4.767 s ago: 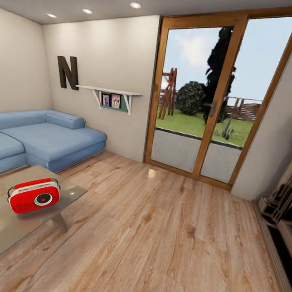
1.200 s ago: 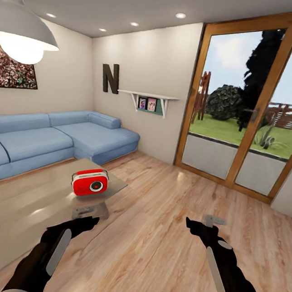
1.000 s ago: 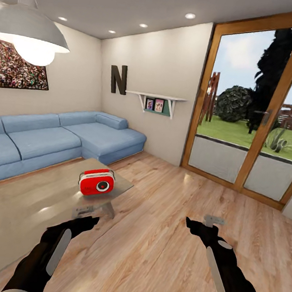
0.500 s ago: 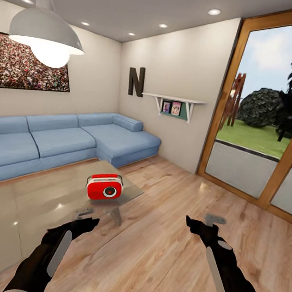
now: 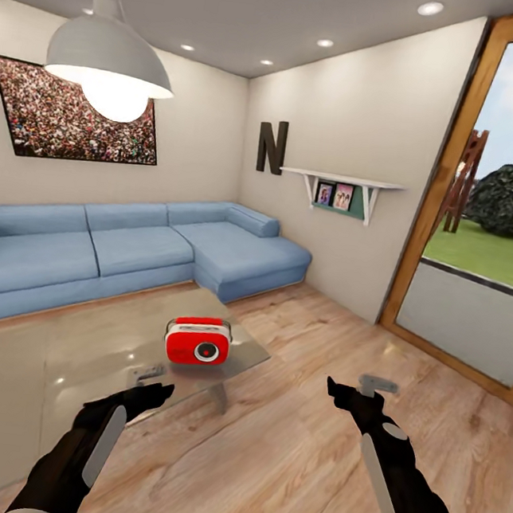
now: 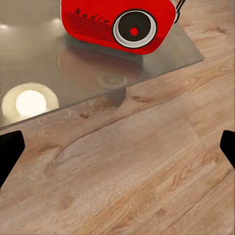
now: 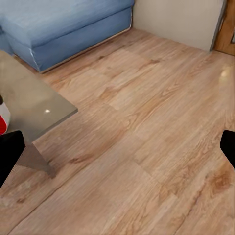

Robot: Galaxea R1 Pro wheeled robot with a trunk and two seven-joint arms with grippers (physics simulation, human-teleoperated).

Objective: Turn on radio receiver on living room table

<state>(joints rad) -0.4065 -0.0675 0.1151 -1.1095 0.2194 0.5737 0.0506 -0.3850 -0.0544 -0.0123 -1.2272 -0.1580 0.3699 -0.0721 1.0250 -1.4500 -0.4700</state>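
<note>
Glossy table — radio receiver near corner; both grippers' jaws spread, tips cropped.

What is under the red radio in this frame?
The radio receiver stands on the glossy grey table, near its corner. Past the top's edge, a table leg and wood floor show; the spot directly beneath the radio is covered.
</note>
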